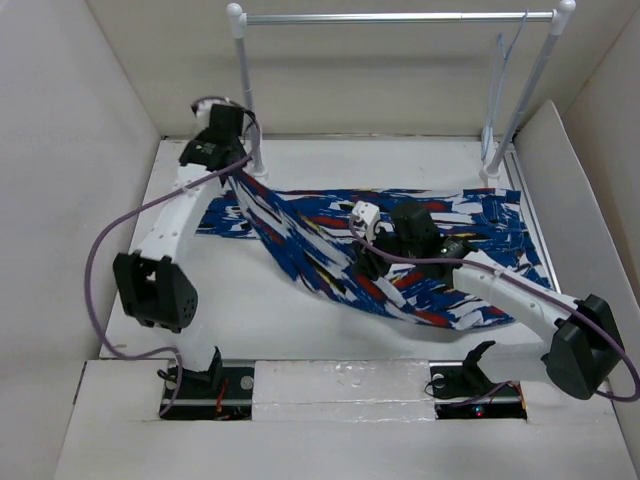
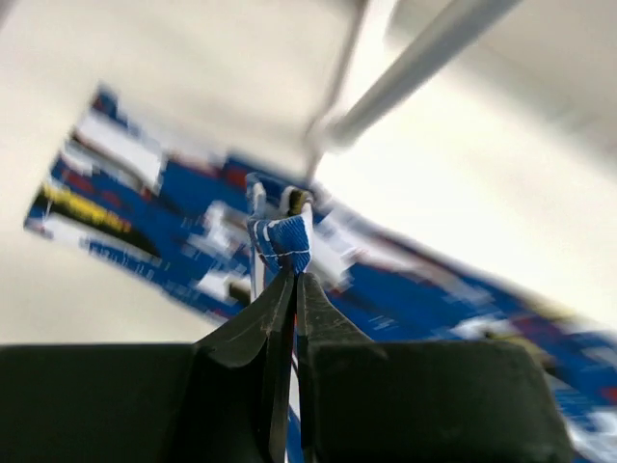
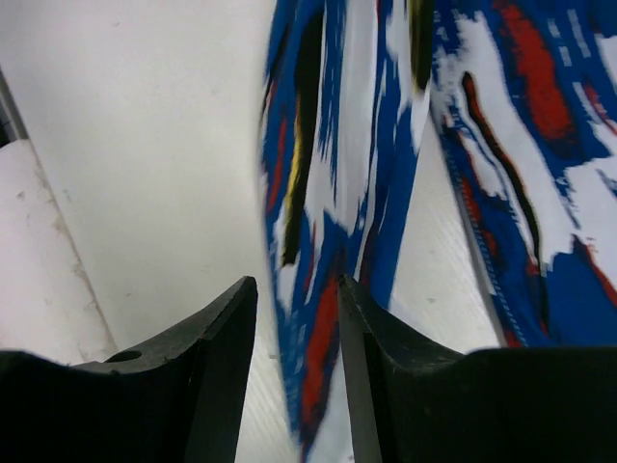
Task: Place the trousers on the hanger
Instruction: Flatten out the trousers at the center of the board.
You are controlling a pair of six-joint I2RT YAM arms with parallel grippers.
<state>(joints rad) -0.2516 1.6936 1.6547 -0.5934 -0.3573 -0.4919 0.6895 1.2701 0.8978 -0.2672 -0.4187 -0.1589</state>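
Only the left arm had the trousers (image 1: pixel 310 235): left gripper (image 2: pixel 292 275) fingers pressed together on a bunched fold near the rack (image 1: pixel 245 80) post, right gripper (image 3: pixel 297 289) part open over a cloth band mid-table. Hanger (image 1: pixel 503 70) hung on the rail's right end.

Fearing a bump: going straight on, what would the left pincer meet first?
Past the fold the left pincer grips, probably the spread trousers, short of the rack post; depth unclear.

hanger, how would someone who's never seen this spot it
Find the white-posted rail rack at the back. From its bar, near the right post, hangs the hanger: thin pale blue-grey wire, far slimmer than the thick posts.
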